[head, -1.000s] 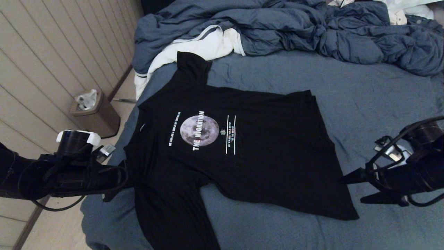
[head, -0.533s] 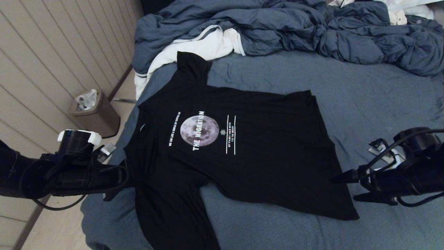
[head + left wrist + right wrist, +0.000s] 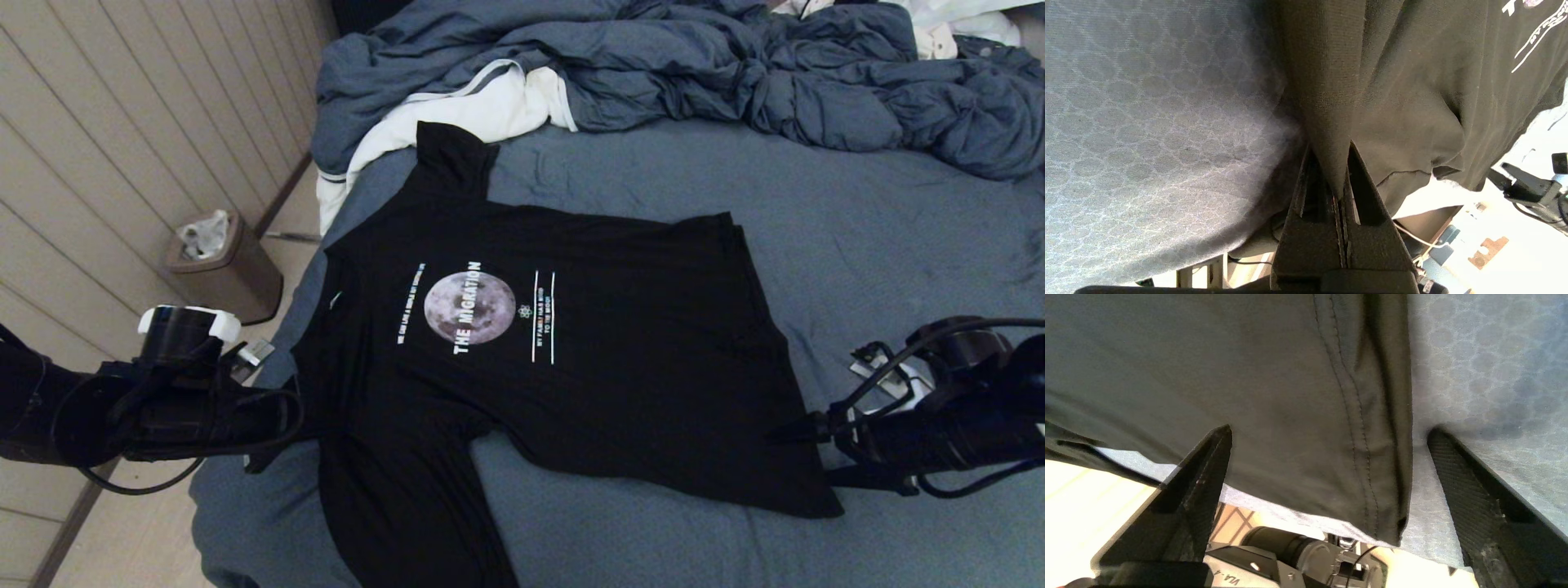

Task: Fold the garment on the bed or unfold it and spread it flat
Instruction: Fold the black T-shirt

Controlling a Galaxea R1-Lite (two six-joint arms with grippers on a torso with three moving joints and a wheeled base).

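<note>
T-shirt [image 3: 522, 359], black w/ moon print up, lies spread on the bed [image 3: 857, 212], near its left edge. Left claw [image 3: 1338, 171] clenched on the shirt's shoulder/sleeve fabric at the bed's side. Right claw [image 3: 1327, 437] spread wide, fingers straddling the hem corner, not gripping. Crumpled duvet [image 3: 694, 65] at far end.

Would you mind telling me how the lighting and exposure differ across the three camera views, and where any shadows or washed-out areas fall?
Head view: dim and even; the black garment shows few folds. Left wrist view: the shut left gripper casts a shadow on the bed; the background by the shirt's edge is washed out. Right wrist view: the open right gripper straddles the hem, with overexposed floor below.
</note>
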